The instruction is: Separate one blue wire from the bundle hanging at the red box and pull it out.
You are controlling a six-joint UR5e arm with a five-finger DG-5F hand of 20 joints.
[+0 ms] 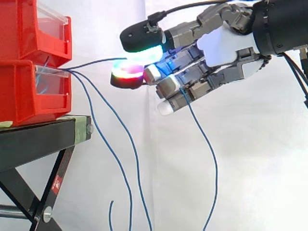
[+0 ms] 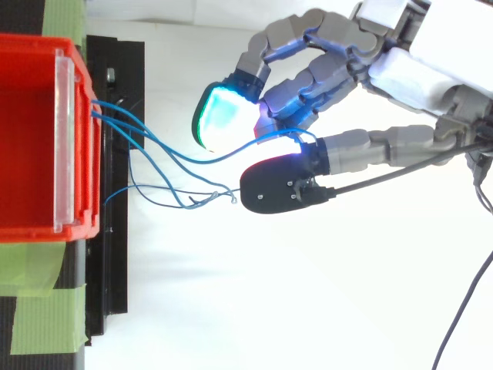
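Since the task needs a single strand drawn clear of the rest, the hand (image 1: 221, 48) reaches in level from the right, pointing towards the front edge of the surface (image 1: 43, 132); its thumb (image 1: 142, 38) lies on top and its fingertips (image 1: 129, 77) curl in beneath, standing apart from it with one blue wire (image 1: 94, 63) running loosely between. That wire leaves the front lip of the lower red bin (image 1: 24, 96), which sits at the surface's front edge under the upper red bin (image 1: 29, 29); it runs almost straight and nearly level to the fingertips; past them it threads beneath the palm and its far length drops freely in front of the white curtain (image 1: 250, 168). The other blue wires (image 1: 111, 149) come from the same lip but sag down past the front edge, well apart from the hand; from above they fan out and cross one another just beside the thumb, so a snag there looks possible. Judging by this, the separating is largely done and the pulling-out is not yet done; the next move likely calls for a steady draw away from the bin, once the pinch is closed firmly so the thin strand does not slip.
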